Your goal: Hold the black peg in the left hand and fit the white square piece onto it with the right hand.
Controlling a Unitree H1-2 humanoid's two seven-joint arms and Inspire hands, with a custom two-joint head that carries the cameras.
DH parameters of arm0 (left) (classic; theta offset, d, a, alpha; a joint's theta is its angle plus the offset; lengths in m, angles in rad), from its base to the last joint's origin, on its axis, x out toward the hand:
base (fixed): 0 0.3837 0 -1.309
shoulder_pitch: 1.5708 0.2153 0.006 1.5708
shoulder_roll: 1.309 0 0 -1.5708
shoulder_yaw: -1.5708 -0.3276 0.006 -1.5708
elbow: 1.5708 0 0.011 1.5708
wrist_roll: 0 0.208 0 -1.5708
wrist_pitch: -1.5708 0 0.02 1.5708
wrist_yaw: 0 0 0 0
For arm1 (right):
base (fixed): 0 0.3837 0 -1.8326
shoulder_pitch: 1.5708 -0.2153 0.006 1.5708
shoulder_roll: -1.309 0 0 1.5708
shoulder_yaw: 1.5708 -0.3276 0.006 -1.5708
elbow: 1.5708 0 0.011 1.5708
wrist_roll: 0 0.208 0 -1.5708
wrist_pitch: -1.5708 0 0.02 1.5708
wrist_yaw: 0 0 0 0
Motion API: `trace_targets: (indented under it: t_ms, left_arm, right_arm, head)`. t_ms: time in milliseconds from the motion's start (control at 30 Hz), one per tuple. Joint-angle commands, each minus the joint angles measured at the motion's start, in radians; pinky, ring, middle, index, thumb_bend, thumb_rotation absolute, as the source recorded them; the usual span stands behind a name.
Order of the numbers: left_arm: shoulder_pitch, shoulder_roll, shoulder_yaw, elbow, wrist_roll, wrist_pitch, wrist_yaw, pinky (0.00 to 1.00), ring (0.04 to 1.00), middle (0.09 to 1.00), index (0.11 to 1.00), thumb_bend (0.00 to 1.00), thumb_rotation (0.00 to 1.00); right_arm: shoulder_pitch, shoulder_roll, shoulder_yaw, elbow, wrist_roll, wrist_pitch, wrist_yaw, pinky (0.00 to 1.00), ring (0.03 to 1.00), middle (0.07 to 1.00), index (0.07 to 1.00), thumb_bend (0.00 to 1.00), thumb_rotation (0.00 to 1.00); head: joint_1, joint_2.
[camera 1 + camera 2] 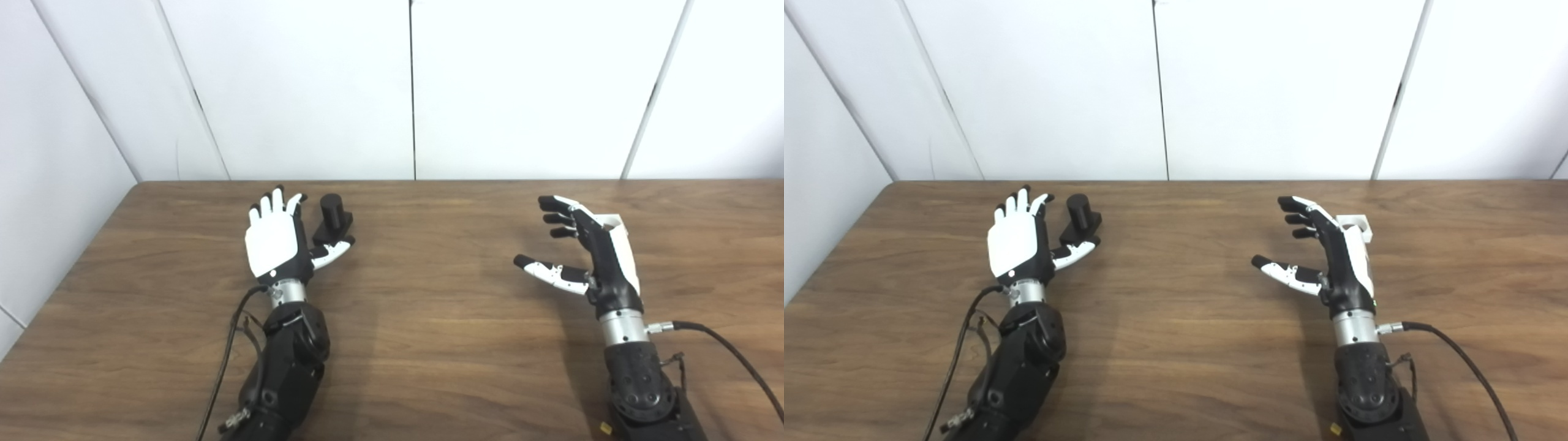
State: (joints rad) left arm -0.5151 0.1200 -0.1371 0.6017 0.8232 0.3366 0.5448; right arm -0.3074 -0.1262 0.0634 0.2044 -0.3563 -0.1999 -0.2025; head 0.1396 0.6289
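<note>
No legible brand or writing on any surface. My left hand (277, 242) lies low over the brown wooden table (429, 306), white back up, fingers apart, gripping nothing. The black cylindrical peg on its square base (332, 219) stands just right of that hand, thumb beside the base; contact cannot be judged. My right hand (1326, 254) is raised edge-on, fingers spread, empty. The white square piece (1356, 228) sits just behind it, partly hidden.

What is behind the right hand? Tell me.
A white square piece sits on the table just past the right hand, which is open. Only its top corner shows; the hand covers the rest.
</note>
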Motion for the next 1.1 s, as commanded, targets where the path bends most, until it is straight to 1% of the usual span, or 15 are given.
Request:
trace_targets:
  t_ms: [0, 133, 300, 400, 500, 600, 700, 767, 867, 967, 1067]
  left_arm:
    - [-0.069, 0.020, -0.012, 0.020, -0.003, -0.009, 0.041, 0.99, 1.000, 1.000, 0.790, 0.90, 0.50]
    - [-0.099, 0.020, -0.023, 0.081, -0.024, -0.007, 0.052, 0.96, 1.000, 1.000, 0.763, 0.90, 0.51]
    - [-0.134, 0.010, -0.024, 0.155, -0.075, -0.012, 0.057, 0.99, 1.000, 1.000, 0.705, 0.90, 0.51]
    - [-0.147, 0.006, -0.026, 0.185, -0.108, -0.023, 0.054, 1.00, 1.000, 1.000, 0.670, 0.89, 0.52]
    - [-0.148, -0.001, -0.031, 0.184, -0.136, -0.018, 0.037, 1.00, 1.000, 1.000, 0.625, 0.89, 0.52]
    - [-0.147, -0.006, -0.036, 0.150, -0.166, 0.007, -0.018, 1.00, 1.000, 1.000, 0.611, 0.88, 0.50]
    - [-0.157, -0.002, -0.060, 0.107, -0.163, 0.080, -0.096, 1.00, 1.000, 0.973, 0.587, 0.89, 0.49]
    - [-0.171, 0.002, -0.072, 0.082, -0.137, 0.123, -0.168, 1.00, 0.996, 0.951, 0.576, 0.90, 0.52]
    - [-0.183, 0.004, -0.064, 0.053, -0.076, 0.133, -0.253, 0.90, 0.969, 0.929, 0.558, 0.90, 0.52]
    - [-0.183, 0.006, -0.053, 0.023, -0.030, 0.133, -0.318, 0.89, 0.961, 0.917, 0.558, 0.90, 0.51]
    - [-0.176, 0.009, -0.050, 0.004, -0.009, 0.133, -0.346, 0.89, 0.948, 0.900, 0.546, 0.89, 0.46]
  right_arm:
    - [-0.003, -0.007, -0.007, -0.026, -0.003, -0.011, -0.003, 0.66, 0.737, 0.771, 0.754, 0.72, 0.10]
    - [-0.001, -0.007, -0.006, -0.032, -0.007, -0.008, -0.002, 0.66, 0.739, 0.772, 0.758, 0.72, 0.09]
    - [0.002, -0.005, -0.006, -0.032, -0.012, -0.010, -0.006, 0.64, 0.730, 0.773, 0.756, 0.71, 0.10]
    - [0.003, -0.005, -0.004, -0.032, -0.016, -0.010, -0.007, 0.64, 0.731, 0.772, 0.757, 0.71, 0.10]
    - [0.005, -0.003, -0.003, -0.036, -0.022, -0.009, -0.010, 0.64, 0.728, 0.770, 0.753, 0.71, 0.10]
    - [0.006, -0.001, -0.003, -0.042, -0.030, -0.003, -0.013, 0.63, 0.723, 0.766, 0.750, 0.71, 0.09]
    - [0.007, 0.003, -0.006, -0.048, -0.031, 0.008, -0.010, 0.64, 0.727, 0.765, 0.751, 0.71, 0.08]
    - [0.006, 0.004, -0.005, -0.048, -0.031, 0.013, -0.008, 0.65, 0.733, 0.769, 0.757, 0.71, 0.08]
    - [0.003, 0.005, -0.001, -0.045, -0.034, 0.012, -0.011, 0.65, 0.734, 0.771, 0.758, 0.71, 0.08]
    - [0.000, 0.007, 0.001, -0.040, -0.041, 0.007, -0.018, 0.65, 0.732, 0.769, 0.757, 0.71, 0.10]
    - [0.001, 0.010, 0.002, -0.052, -0.045, 0.022, -0.015, 0.65, 0.734, 0.769, 0.763, 0.71, 0.12]
  head:
    - [-0.002, 0.002]
    - [-0.005, 0.003]
    - [-0.013, 0.005]
    - [-0.020, 0.005]
    - [-0.025, 0.008]
    - [-0.024, 0.010]
    - [-0.023, 0.009]
    - [-0.021, 0.008]
    - [-0.024, 0.008]
    - [-0.030, 0.010]
    - [-0.035, 0.013]
